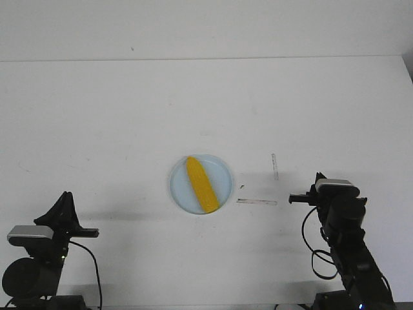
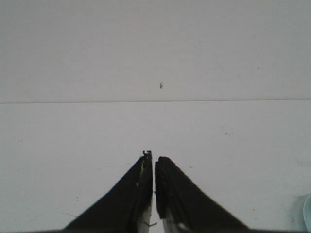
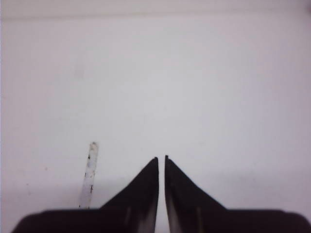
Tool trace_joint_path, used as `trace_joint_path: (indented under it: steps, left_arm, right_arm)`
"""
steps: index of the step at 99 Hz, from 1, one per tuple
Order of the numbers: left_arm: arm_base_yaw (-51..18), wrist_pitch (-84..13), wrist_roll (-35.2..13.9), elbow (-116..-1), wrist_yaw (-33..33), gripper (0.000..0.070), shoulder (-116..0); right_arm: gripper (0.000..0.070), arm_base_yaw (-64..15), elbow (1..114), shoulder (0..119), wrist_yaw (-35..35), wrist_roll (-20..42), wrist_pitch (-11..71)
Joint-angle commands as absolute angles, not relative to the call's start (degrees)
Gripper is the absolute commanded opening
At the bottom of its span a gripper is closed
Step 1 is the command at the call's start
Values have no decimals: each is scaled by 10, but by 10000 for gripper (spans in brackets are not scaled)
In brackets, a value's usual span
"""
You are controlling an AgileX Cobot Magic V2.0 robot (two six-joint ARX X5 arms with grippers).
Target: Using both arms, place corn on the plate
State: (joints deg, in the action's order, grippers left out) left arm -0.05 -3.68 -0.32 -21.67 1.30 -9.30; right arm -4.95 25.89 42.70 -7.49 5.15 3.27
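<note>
Two arms sat folded back at the near edge of the white table [image 1: 129,116] when we looked, the left tool [image 2: 154,162] at about eight o'clock from the plate [image 1: 179,187] and the right tool [image 3: 161,162] at about four o'clock. Both tools were pinched nearly shut with nothing between their tips, as each wrist view showed. The plate lay flat near the table's middle, well apart from either arm. The corn [image 1: 201,185] already rested on it, lying diagonally with its tapered end toward eleven o'clock, so we judged the placing done. We judged the corn light, stiff and smooth, likely slippery under hard tips. We would have gripped it across the thicker middle, not the tapered end. Thin tape strips [image 1: 257,201] lay at three o'clock.
</note>
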Motion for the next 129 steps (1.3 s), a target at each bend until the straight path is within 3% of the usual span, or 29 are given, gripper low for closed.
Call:
trace_joint_path:
  steps: [1,56,129]
  left_arm:
    - [0,-29,4,-222,10,1,-92]
    - [0,-29,4,-222,10,1,-92]
    - [0,-29,4,-222,10,1,-92]
  right_arm:
    - [16,-32,248,394,-53,1,23]
    - [16,-8,225,115,-13,11,47]
    - [16,-8,225,82,-15,17,43]
